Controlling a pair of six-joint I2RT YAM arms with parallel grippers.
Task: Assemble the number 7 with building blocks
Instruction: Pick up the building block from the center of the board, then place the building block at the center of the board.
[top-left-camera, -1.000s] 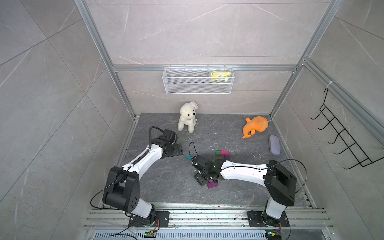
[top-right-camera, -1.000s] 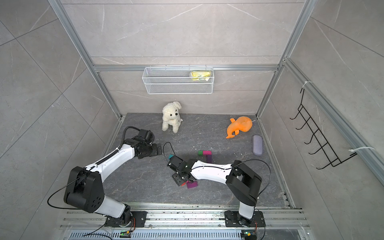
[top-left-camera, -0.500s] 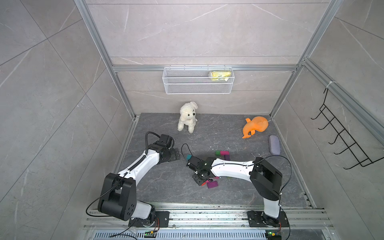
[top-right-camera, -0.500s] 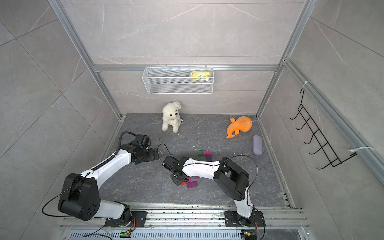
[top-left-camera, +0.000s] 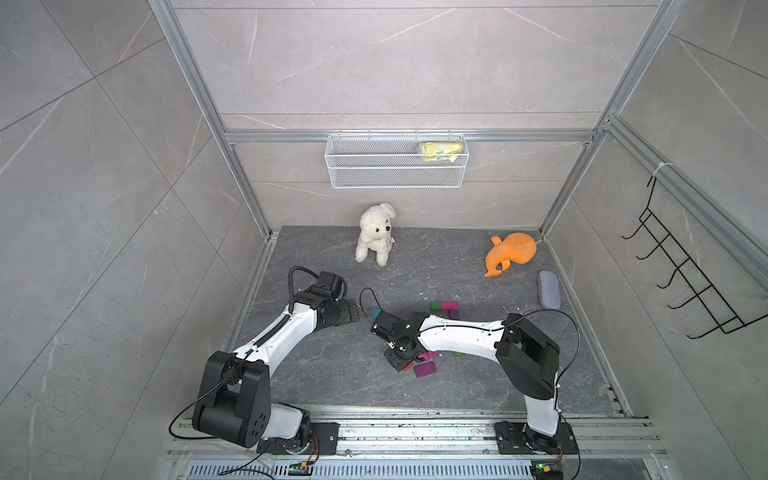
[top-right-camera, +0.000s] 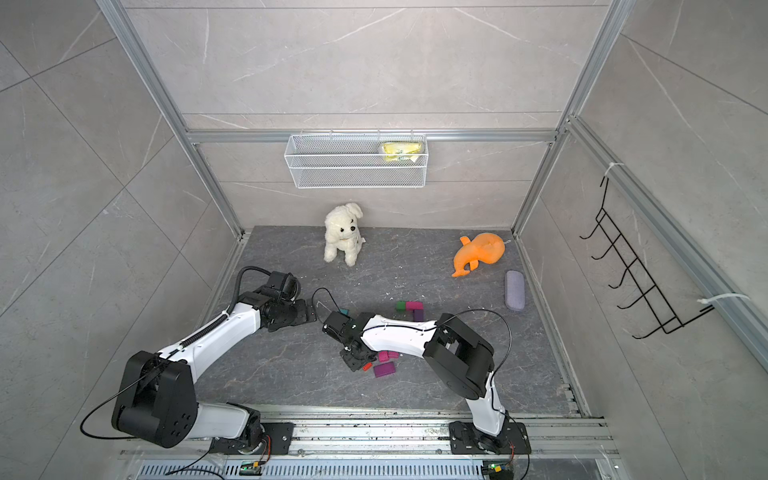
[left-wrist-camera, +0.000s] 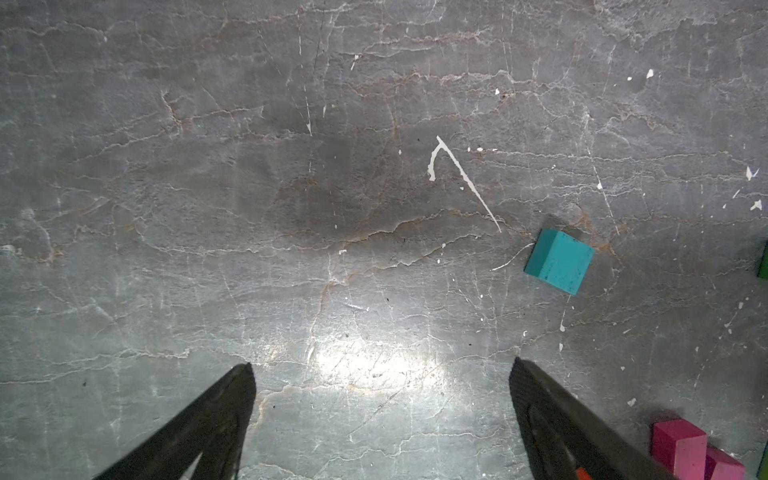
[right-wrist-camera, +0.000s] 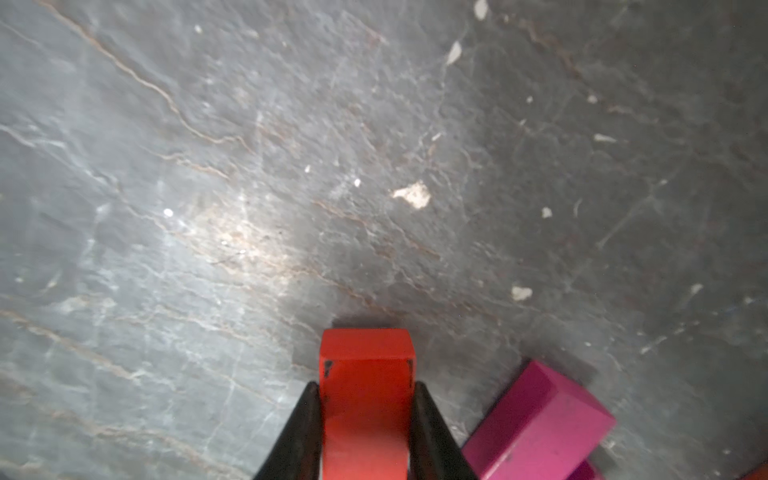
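My right gripper (right-wrist-camera: 365, 384) is shut on a red block (right-wrist-camera: 367, 399), low over the dark floor near the front middle. In both top views the right gripper (top-left-camera: 401, 360) points down, with the red block (top-right-camera: 367, 366) showing at its tip. A purple block (top-left-camera: 424, 369) and magenta blocks (top-right-camera: 387, 355) lie right beside it. The number 7 (top-left-camera: 449, 307) stands as a green and a magenta block side by side, with a purple one below the magenta. A teal block (left-wrist-camera: 559, 262) lies alone ahead of my open, empty left gripper (left-wrist-camera: 382, 363).
A white plush dog (top-left-camera: 375, 235) sits at the back, an orange plush toy (top-left-camera: 511, 251) at the back right. A grey-lilac case (top-left-camera: 548, 289) lies along the right wall. A wire basket (top-left-camera: 395, 166) hangs on the back wall, and a metal rail (top-left-camera: 415, 432) runs along the front.
The right gripper's jaws have closed onto the red block. The left gripper has stayed open, and its arm has shifted only slightly.
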